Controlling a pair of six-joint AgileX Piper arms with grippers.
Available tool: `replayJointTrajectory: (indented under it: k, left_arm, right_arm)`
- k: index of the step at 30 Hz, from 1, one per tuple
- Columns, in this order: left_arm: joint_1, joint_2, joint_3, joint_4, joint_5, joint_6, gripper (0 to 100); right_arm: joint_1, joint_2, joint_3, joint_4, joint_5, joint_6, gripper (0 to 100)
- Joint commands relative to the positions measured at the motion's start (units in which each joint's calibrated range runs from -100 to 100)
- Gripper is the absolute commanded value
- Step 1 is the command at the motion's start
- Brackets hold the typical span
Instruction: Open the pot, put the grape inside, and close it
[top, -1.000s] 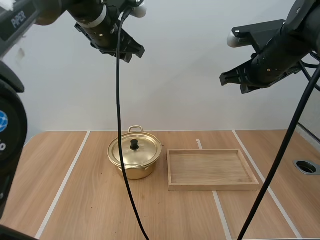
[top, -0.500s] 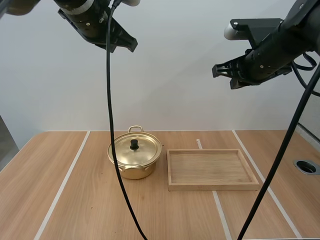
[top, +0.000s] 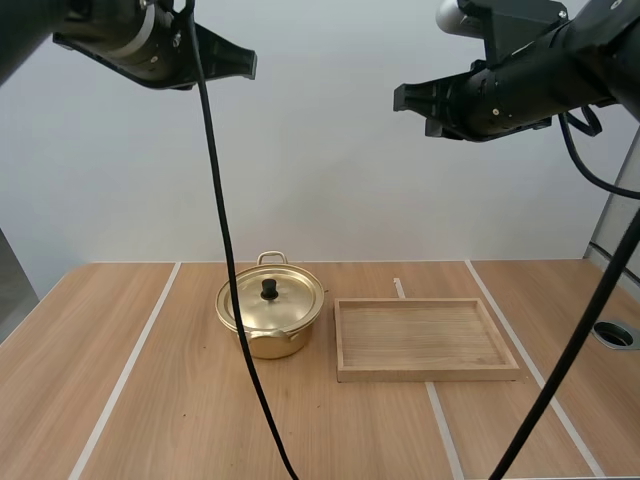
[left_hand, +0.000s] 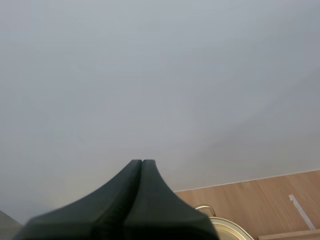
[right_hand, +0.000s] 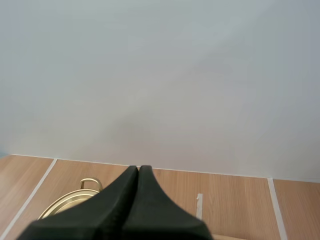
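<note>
High cam: behind & above arm bases, facing fwd & down over worktop (top: 150, 400); pot (top: 270, 305) & wooden tray (top: 425, 340) at mid-dist. Left wrist cam: up high, looks along left fingers (left_hand: 122, 205) twd back wall (left_hand: 150, 75), nearly level. Right wrist cam: same tilt, past right fingers (right_hand: 117, 205). All 3 share pot (left_hand: 230, 230) (right_hand: 67, 202) & worktop far edge (left_hand: 260, 195) (right_hand: 235, 195).

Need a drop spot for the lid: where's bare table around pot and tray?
Bare table left of the pot, out past the white tape line; the whole front strip before pot and wooden tray; right of the tray. Tray floor is bare too. Tight only in the gap between pot and tray.
</note>
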Motion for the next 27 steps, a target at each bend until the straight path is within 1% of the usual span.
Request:
replayJointTrajectory:
  k: [1, 5, 9, 14, 20, 25, 27]
  left_arm:
    - [-0.04, -4.75, 5.95, 0.75, -5.48, -1.58, 0]
    - [-0.04, -9.79, 12.65, 0.87, -6.84, -3.16, 0]
    - [-0.04, -15.37, 19.31, 1.28, -8.56, -4.20, 0]
    - [-0.04, -24.29, 27.72, 2.60, -11.08, -6.28, 0]
    - [-0.04, -35.54, 38.85, 2.68, -12.57, -7.73, 0]
    - [-0.04, -43.67, 46.08, 6.56, -11.81, -7.99, 0]
    - [-0.04, -46.19, 48.88, 8.46, -11.01, -8.31, 0]
  right_arm:
    - [1.46, -2.87, 4.27, 0.18, -4.37, -0.56, 0]
    - [2.83, -5.40, 9.38, 0.18, -6.54, -1.58, 0]
    - [3.42, -9.34, 15.21, 0.18, -8.93, -2.33, 0]
    - [3.42, -16.99, 22.20, 0.18, -9.67, -5.99, 0]
    - [3.42, -26.87, 29.29, 0.15, -10.09, -6.78, 0]
    - [3.42, -34.90, 34.85, -0.10, -10.09, -6.99, 0]
    - [3.42, -37.66, 36.78, -1.58, -10.09, -6.99, 0]
